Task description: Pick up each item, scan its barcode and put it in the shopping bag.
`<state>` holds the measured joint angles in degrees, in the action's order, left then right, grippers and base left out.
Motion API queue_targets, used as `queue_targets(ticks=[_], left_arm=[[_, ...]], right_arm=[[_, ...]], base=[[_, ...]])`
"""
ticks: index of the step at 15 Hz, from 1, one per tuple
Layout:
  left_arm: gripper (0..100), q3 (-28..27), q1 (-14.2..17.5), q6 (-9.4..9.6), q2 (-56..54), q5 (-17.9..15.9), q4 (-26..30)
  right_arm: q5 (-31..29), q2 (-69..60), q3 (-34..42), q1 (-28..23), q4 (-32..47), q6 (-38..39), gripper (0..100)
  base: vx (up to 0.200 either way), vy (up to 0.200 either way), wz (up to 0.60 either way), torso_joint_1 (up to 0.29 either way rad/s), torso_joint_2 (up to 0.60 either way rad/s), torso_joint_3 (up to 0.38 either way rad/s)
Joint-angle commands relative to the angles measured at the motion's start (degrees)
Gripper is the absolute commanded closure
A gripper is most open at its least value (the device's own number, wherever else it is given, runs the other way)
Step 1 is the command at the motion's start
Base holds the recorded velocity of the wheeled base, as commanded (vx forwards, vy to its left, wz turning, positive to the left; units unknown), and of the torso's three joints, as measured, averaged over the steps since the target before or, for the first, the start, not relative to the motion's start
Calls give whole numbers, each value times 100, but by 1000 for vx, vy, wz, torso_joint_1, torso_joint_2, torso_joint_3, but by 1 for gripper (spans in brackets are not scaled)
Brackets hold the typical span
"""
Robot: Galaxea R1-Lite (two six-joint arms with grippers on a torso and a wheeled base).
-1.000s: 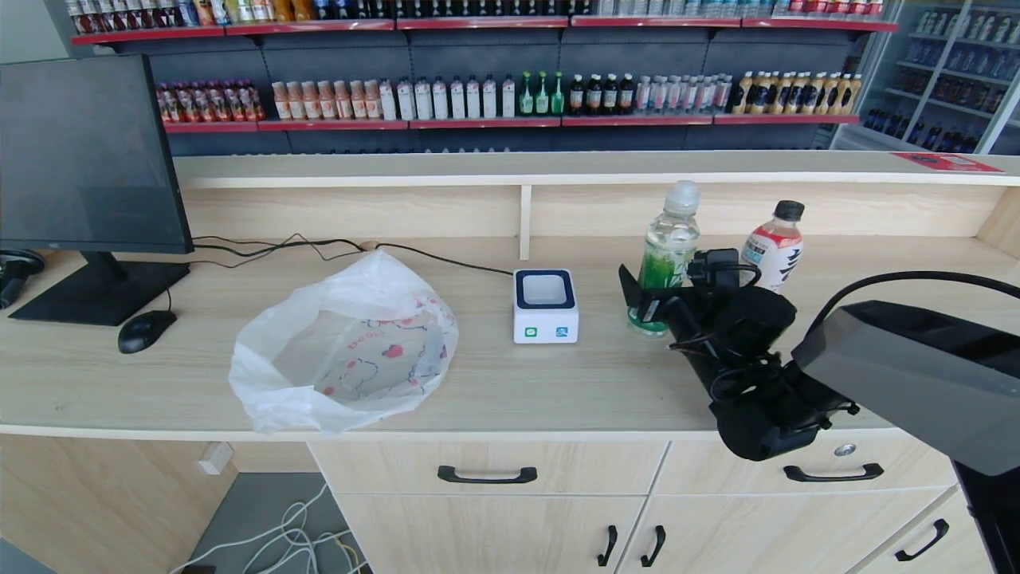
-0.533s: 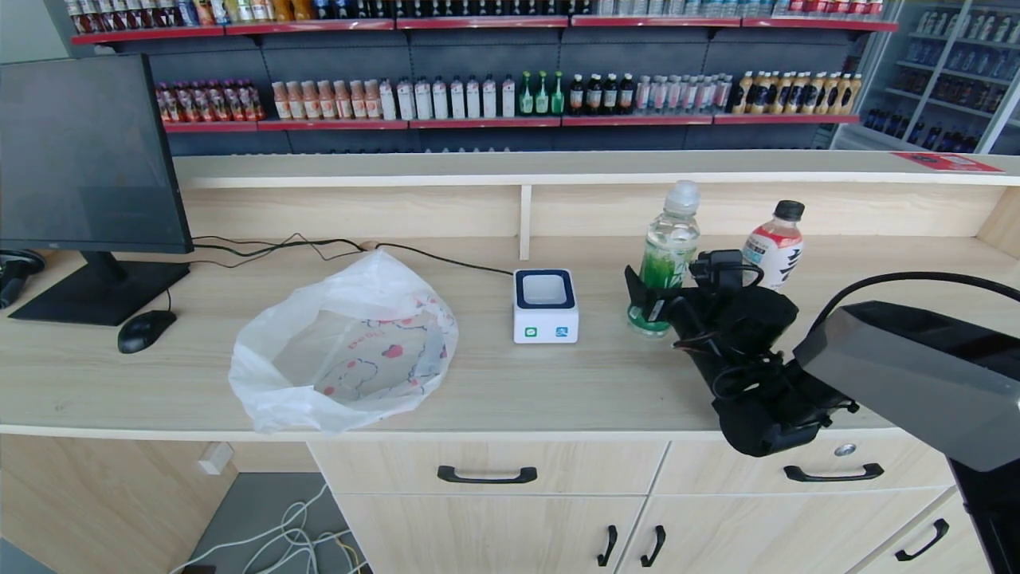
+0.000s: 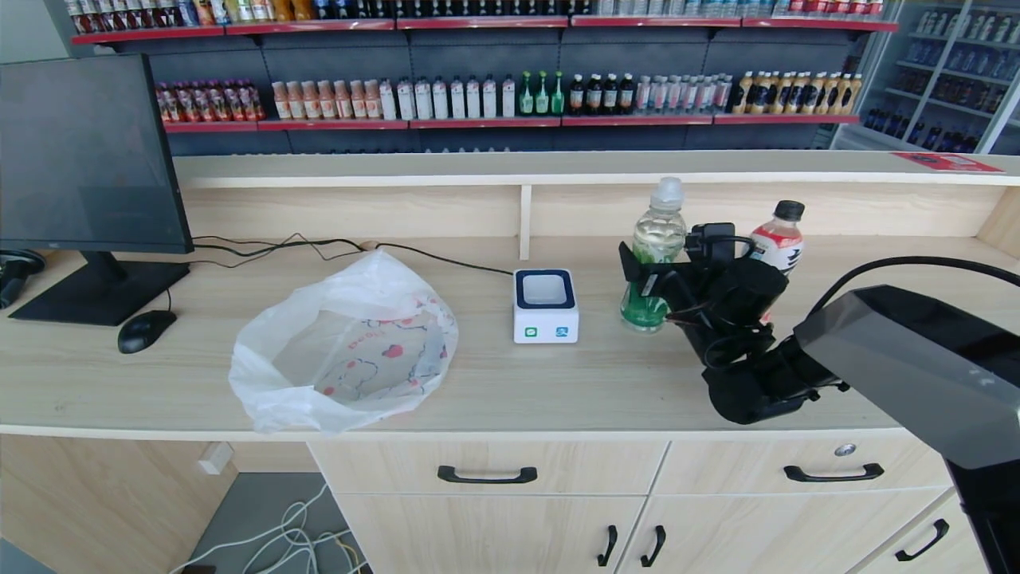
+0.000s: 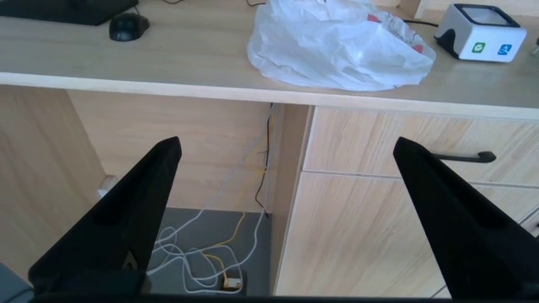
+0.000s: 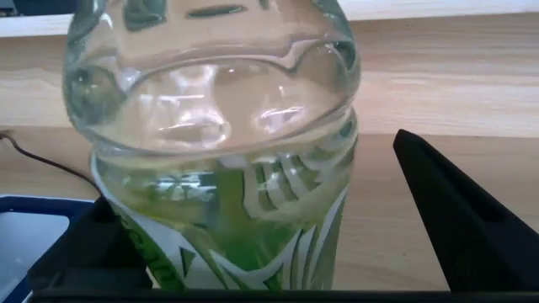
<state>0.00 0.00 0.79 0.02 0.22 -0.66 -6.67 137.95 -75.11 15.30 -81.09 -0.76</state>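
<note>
Judged as the grasp step for bottle 1 of 2. Close the right gripper (image 3: 647, 279) around the waist of the clear plastic bottle with green label and pale cap (image 3: 658, 233), just right of the white box-shaped scanner with dark-rimmed glass window (image 3: 546, 305). Lift enough to clear the light wooden counter (image 3: 558, 383); the base stands on the counter at present. Travel left in a short arc to a spot above the scanner's window. Then roll the wrist to face the label's barcode toward the glass, slowly, with the barcode side not readable from here. Avoid squeezing hard: thin walls full of liquid, probably quick to dent and slip. Stop the slight tilt from growing. Mind the small white-labelled bottle with black cap (image 3: 777, 235), upright farther right of the scanner and just behind the wrist, close enough to knock on a backward swing. After scanning, go on past the scanner to the white translucent plastic shopping bag with red print (image 3: 263, 375), open-mouthed on the counter left of the scanner. Lower inside rather than drop.

Nearest, the left gripper (image 4: 285, 143): low, out in front of the cabinet fronts and below scanner level, fingers spread wide, holding nothing. Farther in, the right forearm: slanting up over the counter edge toward the scanner's right side, wrist roughly level, 2 fingers flanking the bottle's body.
</note>
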Motion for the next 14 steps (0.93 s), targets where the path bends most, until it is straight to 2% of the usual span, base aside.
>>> queue_targets(ticks=[1, 2, 14], left_arm=[[0, 0, 0, 0, 6, 4, -4], [0, 0, 0, 0, 6, 4, -4], [0, 0, 0, 0, 6, 4, -4]], right_arm=[[-1, -14, -48, -1, -3, -4, 0], [-1, -14, -48, -1, -3, -4, 100], [52, -119, -145, -1, 32, -4, 100]], base=[[0, 0, 0, 0, 0, 0], [0, 0, 0, 0, 0, 0], [0, 0, 0, 0, 0, 0]])
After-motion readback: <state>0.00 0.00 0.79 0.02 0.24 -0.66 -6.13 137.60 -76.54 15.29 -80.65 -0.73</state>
